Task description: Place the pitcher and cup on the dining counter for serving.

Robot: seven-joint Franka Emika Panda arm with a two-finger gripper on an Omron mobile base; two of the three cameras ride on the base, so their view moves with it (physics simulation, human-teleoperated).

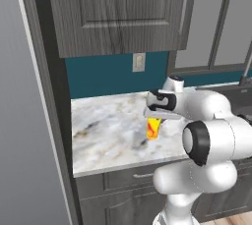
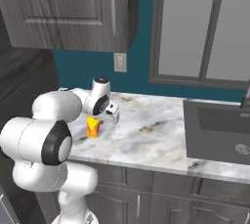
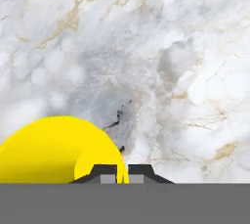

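The small yellow cup (image 1: 153, 129) with a red-orange mark on its side stands upright on the marble worktop (image 1: 108, 135), toward the near edge and right of the slab's middle in the left base view. This worktop carries a dark sink (image 2: 219, 130) off to the right, so the cup is on the kitchen side. In the right base view the cup (image 2: 93, 126) sits at the left part of the slab, well apart from the sink.

The tool (image 1: 158, 117) hangs directly over the cup, pointing down, with the white arm reaching in from the near side. In the hand view the two dark fingertips (image 3: 105, 173) stand almost together at the bottom, with the cup's yellow rim (image 3: 58, 152) just beside and between them; the tool is pressed together on the edge of the cup, pinching its wall. The cup's base rests on the marble.

Behind the worktop runs a teal wall (image 1: 108, 74) with a pale outlet plate (image 1: 139, 62) above the cup's spot. A dark grey wood-grain cabinet (image 1: 118, 8) hangs over the left part of the worktop, and a window with a grey frame (image 2: 205, 27) stands further right, above the sink. Grey drawer fronts (image 1: 133, 177) lie below the slab.
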